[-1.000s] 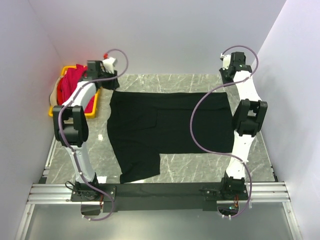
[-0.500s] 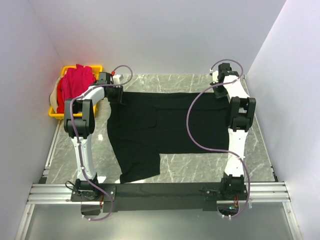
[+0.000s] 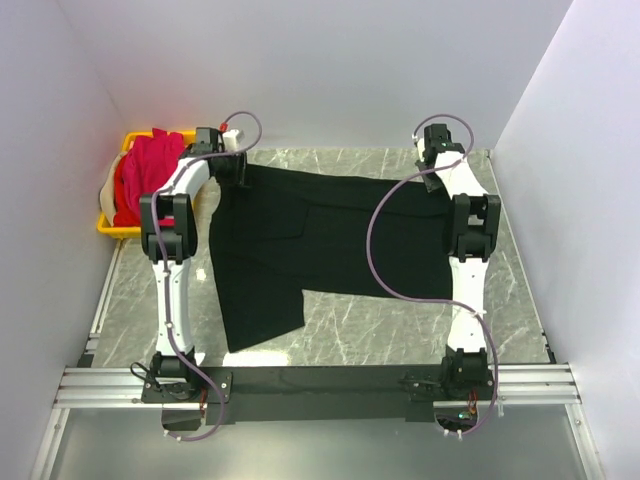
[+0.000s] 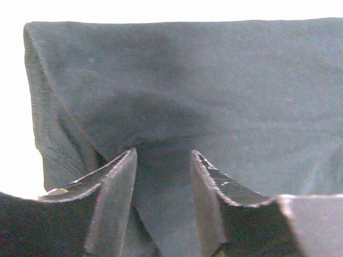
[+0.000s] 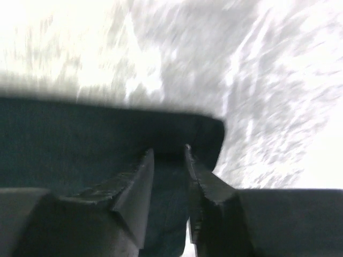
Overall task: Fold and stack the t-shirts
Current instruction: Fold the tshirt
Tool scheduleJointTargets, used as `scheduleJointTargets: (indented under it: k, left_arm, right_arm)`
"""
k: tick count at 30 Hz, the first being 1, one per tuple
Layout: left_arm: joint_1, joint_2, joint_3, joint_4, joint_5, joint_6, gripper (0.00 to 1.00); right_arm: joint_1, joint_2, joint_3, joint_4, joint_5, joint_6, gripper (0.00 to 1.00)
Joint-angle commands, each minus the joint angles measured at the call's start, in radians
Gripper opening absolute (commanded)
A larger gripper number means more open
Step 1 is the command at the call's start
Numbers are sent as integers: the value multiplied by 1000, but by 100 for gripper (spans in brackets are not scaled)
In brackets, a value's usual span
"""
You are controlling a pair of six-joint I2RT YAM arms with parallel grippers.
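1. Left pincer (image 4: 162, 155) half open over the black shirt (image 3: 300, 240) at its far left corner; right pincer (image 5: 169, 152) partly open over the far right corner.
2. Since half a second ago: shirt's far edge dragged toward the back wall, near flap drawn up the table (image 3: 400, 330).
3. Both arms stretched long, wrists low at the far edge.
4. Pink shirts (image 3: 150, 170) heaped in crate (image 3: 108, 229), far left.

Black t-shirt (image 3: 300, 240) dragged back, far corners now under open left fingers (image 4: 113, 206), open right fingers (image 5: 133, 199)
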Motion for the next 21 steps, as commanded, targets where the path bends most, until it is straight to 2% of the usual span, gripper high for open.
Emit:
scheduleJointTargets:
  k: [1, 2, 5, 7, 8, 9, 10, 14, 16, 18, 19, 21]
  left_arm:
    - [9, -128, -62, 60, 78, 16, 54]
    - [11, -161, -95, 63, 99, 25, 55]
    - [22, -309, -166, 45, 144, 56, 60]
    - [63, -432, -212, 19, 213, 82, 66]
    - [75, -473, -262, -17, 234, 129, 66]
    - [93, -553, -293, -42, 263, 165, 67]
    - [103, -589, -326, -70, 273, 205, 67]
    - [137, -736, -535, -258, 317, 514, 69]
    - [161, -790, -602, -372, 342, 619, 67]
    - [170, -825, -689, -426, 357, 745, 64]
    - [172, -836, -717, -459, 356, 783, 63]
    - [172, -871, -801, -449, 347, 845, 61]
  right_arm:
    - [-5, -59, 26, 151, 70, -20, 41]
    - [-3, -84, 6, 165, 79, -22, 49]
    - [-8, -228, -89, 188, 64, -36, 59]
    - [-16, -364, -145, 156, -14, -43, 61]
    - [-19, -412, -210, 145, -40, -46, 68]
    - [-22, -460, -244, 97, -121, -75, 89]
    - [-22, -542, -275, 57, -160, -91, 93]
    - [-22, -756, -529, -89, -356, -186, 94]
    - [-22, -860, -623, -201, -421, -293, 93]
    - [-17, -949, -770, -258, -459, -365, 88]
    - [-17, -977, -871, -263, -469, -384, 82]
    - [-16, -1070, -992, -199, -454, -426, 74]
